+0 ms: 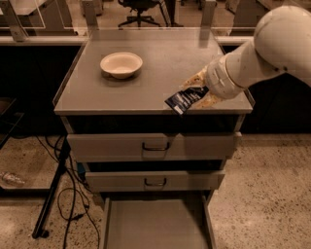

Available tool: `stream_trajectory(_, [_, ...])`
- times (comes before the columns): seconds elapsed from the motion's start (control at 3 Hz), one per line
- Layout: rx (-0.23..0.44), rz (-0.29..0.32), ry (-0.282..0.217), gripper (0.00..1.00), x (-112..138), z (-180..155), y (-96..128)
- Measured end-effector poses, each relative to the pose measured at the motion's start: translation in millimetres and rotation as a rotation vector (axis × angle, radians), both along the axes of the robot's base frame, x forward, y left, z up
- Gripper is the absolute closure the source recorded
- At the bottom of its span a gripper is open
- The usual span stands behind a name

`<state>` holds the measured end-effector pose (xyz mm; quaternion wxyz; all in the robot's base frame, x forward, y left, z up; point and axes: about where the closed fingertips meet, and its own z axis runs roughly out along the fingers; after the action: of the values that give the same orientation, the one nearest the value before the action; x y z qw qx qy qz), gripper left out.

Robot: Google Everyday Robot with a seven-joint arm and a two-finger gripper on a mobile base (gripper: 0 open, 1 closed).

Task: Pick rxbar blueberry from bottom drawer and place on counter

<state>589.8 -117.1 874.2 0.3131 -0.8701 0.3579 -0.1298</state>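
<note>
The rxbar blueberry (185,99), a dark navy wrapper with white lettering, is held in my gripper (198,91). It hangs just above the front right part of the counter (160,73), tilted down to the left. The gripper's tan fingers (195,79) are shut on the bar's right end. My white arm (262,48) reaches in from the upper right. The bottom drawer (155,223) is pulled open below, and its grey floor shows nothing on it.
A cream bowl (121,63) stands on the counter at back left. Two upper drawers (154,146) with dark loop handles are closed. Black cables and a stand leg (51,194) lie on the floor at left. A chair (141,9) is behind the counter.
</note>
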Motion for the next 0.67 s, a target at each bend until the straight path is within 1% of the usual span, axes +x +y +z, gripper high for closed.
stream_trajectory(0.33, [0.061,-0.013,0.004,1.0,47.5,22.2,17.4])
stream_trajectory(0.67, [0.133,-0.1,-0.009,1.0,72.7,32.1,27.3])
